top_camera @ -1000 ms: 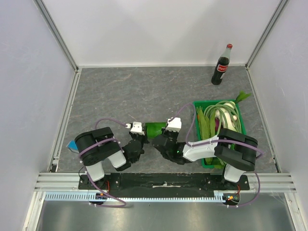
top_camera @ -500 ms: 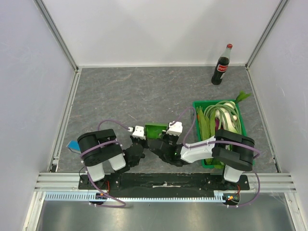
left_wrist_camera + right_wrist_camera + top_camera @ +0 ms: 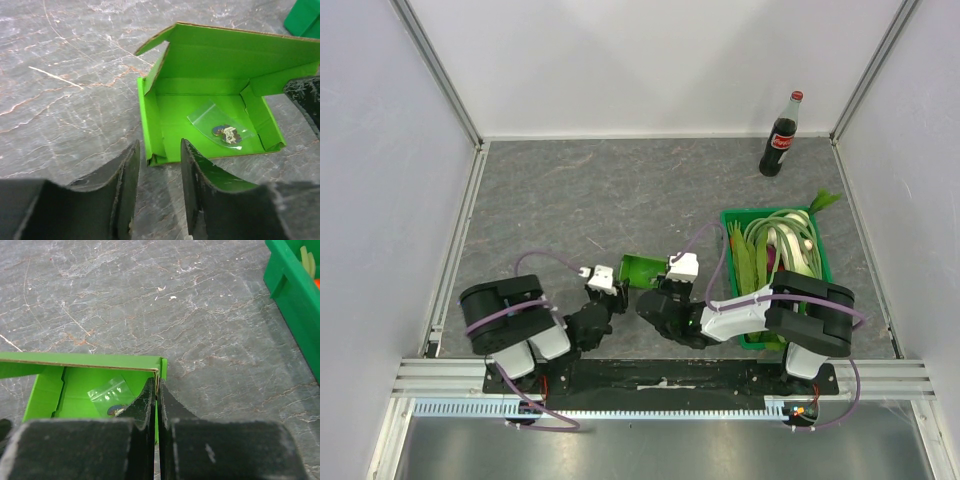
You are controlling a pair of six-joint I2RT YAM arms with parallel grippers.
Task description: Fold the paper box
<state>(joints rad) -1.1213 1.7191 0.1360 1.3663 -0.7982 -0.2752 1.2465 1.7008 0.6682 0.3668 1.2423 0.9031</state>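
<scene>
The paper box (image 3: 642, 268) is a small lime-green card tray lying on the grey table between my two grippers. In the left wrist view the paper box (image 3: 200, 107) is open-topped, with its walls up and its lid flap raised at the back. A small clear bag (image 3: 222, 129) lies inside it. My left gripper (image 3: 160, 147) is open just short of the box's near-left corner, with nothing between its fingers. My right gripper (image 3: 157, 385) is shut on the right side flap of the paper box's lid, one finger inside and one outside.
A dark-green crate (image 3: 760, 211) of vegetables stands right of the right arm, and its corner (image 3: 295, 285) shows close by in the right wrist view. A cola bottle (image 3: 781, 135) stands at the back right. White walls close in the table on three sides.
My left gripper has let go of the box's left side, opened and drawn back toward the near left. The right gripper keeps its hold on the lid's side flap.
</scene>
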